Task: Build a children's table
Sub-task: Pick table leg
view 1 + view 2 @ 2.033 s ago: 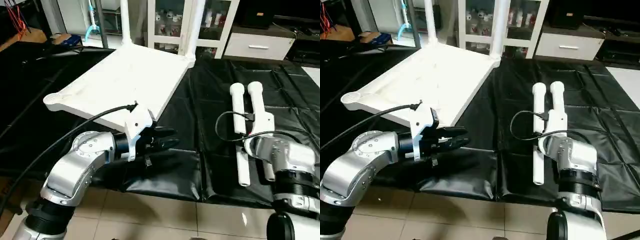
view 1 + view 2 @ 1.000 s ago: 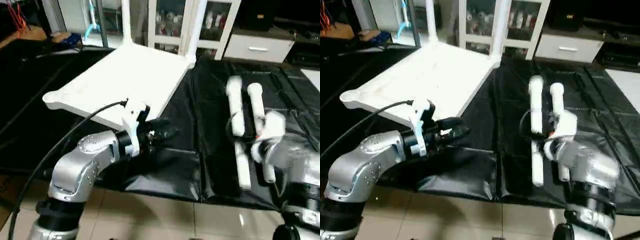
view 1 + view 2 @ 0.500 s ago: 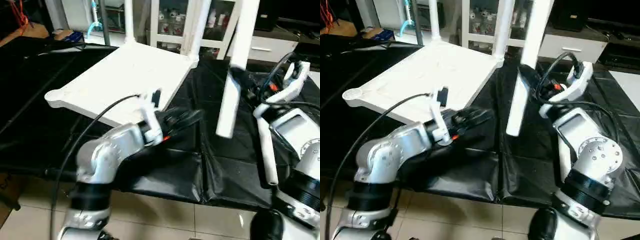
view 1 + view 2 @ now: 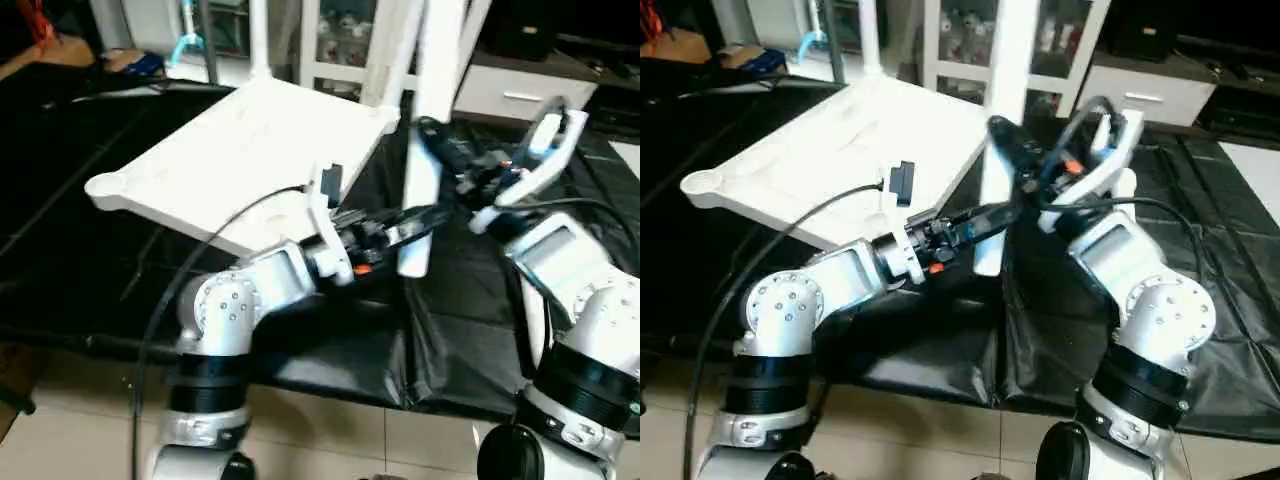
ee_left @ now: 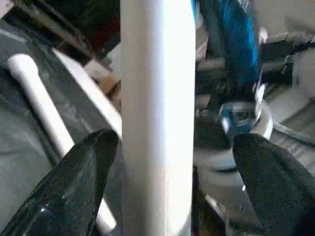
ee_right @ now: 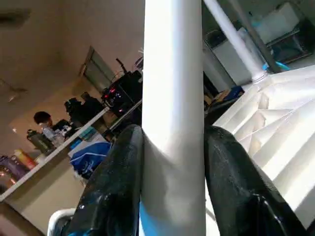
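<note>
Head views: right hand (image 4: 440, 150) clamps a white tube leg (image 4: 425, 130), held upright above the black cover beside the upturned white tabletop (image 4: 250, 150), which carries two legs at its far corners. Left hand (image 4: 405, 225) reaches to the leg's lower end.

Left wrist view: fingers (image 5: 83, 182) spread wide either side of the leg, not touching. Another leg (image 5: 44, 118) lies behind.

Right wrist view: both fingers (image 6: 118, 187) press the leg's sides; ribbed underside (image 6: 275, 132) beyond.

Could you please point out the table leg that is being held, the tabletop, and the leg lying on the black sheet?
held leg (image 4: 424, 170), left eye view, mid shaft.
tabletop (image 4: 240, 160), left eye view, flat middle.
lying leg (image 5: 42, 113), left wrist view, its shaft.
</note>
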You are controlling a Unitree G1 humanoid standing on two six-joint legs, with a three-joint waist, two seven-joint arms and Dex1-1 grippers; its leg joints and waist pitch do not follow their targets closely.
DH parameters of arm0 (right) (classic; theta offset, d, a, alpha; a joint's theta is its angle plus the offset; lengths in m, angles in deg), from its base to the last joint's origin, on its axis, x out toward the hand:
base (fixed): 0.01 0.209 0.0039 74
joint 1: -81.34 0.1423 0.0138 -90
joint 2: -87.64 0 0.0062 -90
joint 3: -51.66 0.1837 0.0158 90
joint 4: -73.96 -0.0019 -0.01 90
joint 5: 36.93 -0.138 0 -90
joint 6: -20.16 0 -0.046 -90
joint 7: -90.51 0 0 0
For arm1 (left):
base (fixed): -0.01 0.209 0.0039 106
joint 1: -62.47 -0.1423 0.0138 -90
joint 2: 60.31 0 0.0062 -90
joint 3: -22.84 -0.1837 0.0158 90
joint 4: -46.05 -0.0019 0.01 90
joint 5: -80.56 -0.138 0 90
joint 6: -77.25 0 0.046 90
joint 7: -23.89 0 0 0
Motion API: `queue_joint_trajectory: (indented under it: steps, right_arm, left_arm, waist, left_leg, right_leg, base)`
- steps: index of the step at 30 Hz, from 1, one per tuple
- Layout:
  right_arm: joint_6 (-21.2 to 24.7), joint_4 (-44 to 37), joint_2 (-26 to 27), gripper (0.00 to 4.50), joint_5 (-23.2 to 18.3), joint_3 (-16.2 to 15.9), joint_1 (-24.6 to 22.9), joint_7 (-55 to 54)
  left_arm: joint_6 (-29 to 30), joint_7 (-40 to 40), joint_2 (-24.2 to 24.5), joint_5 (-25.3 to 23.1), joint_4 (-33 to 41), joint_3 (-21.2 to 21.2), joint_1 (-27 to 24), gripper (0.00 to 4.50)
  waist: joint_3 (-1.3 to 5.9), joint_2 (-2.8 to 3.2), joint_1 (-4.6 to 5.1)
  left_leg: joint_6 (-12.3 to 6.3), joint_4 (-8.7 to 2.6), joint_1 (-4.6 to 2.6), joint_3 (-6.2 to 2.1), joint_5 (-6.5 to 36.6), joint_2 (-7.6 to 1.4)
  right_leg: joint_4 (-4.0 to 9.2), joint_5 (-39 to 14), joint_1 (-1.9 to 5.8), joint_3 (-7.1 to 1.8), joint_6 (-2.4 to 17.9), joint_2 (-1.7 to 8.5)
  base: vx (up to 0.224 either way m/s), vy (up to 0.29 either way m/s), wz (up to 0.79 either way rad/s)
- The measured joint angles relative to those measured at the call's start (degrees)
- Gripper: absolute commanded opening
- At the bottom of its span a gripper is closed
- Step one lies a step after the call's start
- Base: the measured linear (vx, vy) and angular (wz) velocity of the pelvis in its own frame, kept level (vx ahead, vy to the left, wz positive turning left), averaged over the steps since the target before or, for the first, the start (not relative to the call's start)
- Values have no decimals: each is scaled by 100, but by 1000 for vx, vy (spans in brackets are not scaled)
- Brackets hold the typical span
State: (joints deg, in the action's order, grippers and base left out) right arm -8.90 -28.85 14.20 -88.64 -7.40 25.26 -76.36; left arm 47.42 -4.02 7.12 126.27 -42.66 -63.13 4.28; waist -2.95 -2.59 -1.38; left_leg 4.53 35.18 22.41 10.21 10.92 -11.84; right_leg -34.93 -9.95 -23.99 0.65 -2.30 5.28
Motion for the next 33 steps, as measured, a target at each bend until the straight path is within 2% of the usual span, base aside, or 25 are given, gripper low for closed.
queue_joint_trajectory:
  steps: [2, 5, 12, 19, 22, 23, 28, 29, 30, 32, 33]
  right_arm:
    - [-41, 0, 5, 143, -2, 10, 0, -34]
    - [-58, 0, 7, 143, -68, -11, 0, -54]
    - [-161, -1, 6, 143, -171, -68, -34, -158]
    - [-260, -14, 29, 143, -183, -216, -138, -183]
    - [-292, -14, 33, 143, -214, -253, -201, -220]
    - [-297, -14, 33, 143, -215, -269, -212, -225]
    - [-367, -14, 32, 143, -215, -338, -213, -262]
    - [-379, -14, 32, 143, -215, -349, -213, -262]
    - [-391, -14, 29, 143, -215, -361, -214, -263]
    - [-442, -14, 18, 213, -214, -397, -217, -266]
    - [-486, -14, 17, 213, -215, -433, -216, -264]
  left_arm:
    - [-2, -12, 80, -207, -3, -144, -53, 419]
    - [-10, 79, 95, -381, -130, -160, -90, 384]
    - [-8, 240, 60, -179, -157, -110, -82, 326]
    - [-9, 174, 90, -183, -154, -110, -84, 261]
    - [-8, 192, 94, -153, -144, -110, -91, 250]
    - [-8, 199, 103, -147, -144, -110, -92, 226]
    - [-10, 189, 126, -87, -100, -107, -94, 207]
    - [-12, 185, 145, -87, -95, -106, -94, 178]
    - [-18, 182, 158, -87, -94, -106, -95, 178]
    - [-25, 152, 170, -83, -43, -121, -95, 159]
    - [-32, 153, 173, -84, -40, -113, -95, 159]
  waist:
    - [0, 0, -34]
    - [0, 0, -49]
    - [0, -1, -53]
    - [0, 0, -56]
    - [0, 0, -60]
    - [0, 0, -59]
    - [0, 0, -58]
    - [0, 0, -57]
    - [0, 0, -57]
    - [0, 0, -60]
    - [0, 1, -58]
  left_leg:
    - [3, -1, -1, 0, -2, 0]
    - [10, -3, -1, -1, -6, 0]
    - [18, -16, -6, -2, -11, 1]
    - [22, -21, -11, -2, -14, 1]
    - [22, -21, -11, -2, -14, 2]
    - [22, -21, -12, -2, -15, 2]
    - [25, -22, -14, -3, -16, 1]
    - [25, -22, -15, -3, -16, 2]
    - [25, -21, -15, -3, -16, 2]
    - [26, -21, -15, -3, -16, 1]
    - [26, -21, -16, -3, -16, 1]
  right_leg:
    - [0, 0, 0, -1, -1, 0]
    - [-1, 2, 1, 0, -3, 0]
    - [-2, 2, 1, 2, -2, -1]
    - [-3, 2, 2, 2, -2, -2]
    - [-3, 3, 3, 2, -1, -1]
    - [-3, 3, 3, 2, -1, -2]
    - [-6, 3, 4, 3, -1, -2]
    - [-6, 3, 5, 3, -1, -2]
    - [-6, 3, 5, 2, -1, -2]
    - [-6, 3, 6, 3, -1, -2]
    - [-6, 3, 6, 2, -1, -1]
  base:
    - [0, 0, 0]
    - [0, 0, 0]
    - [0, 0, 0]
    - [0, 0, 0]
    - [0, 0, 0]
    - [0, 0, 0]
    - [0, 0, 0]
    - [0, 0, 0]
    - [0, 0, 0]
    - [0, 0, 0]
    - [0, 0, 0]
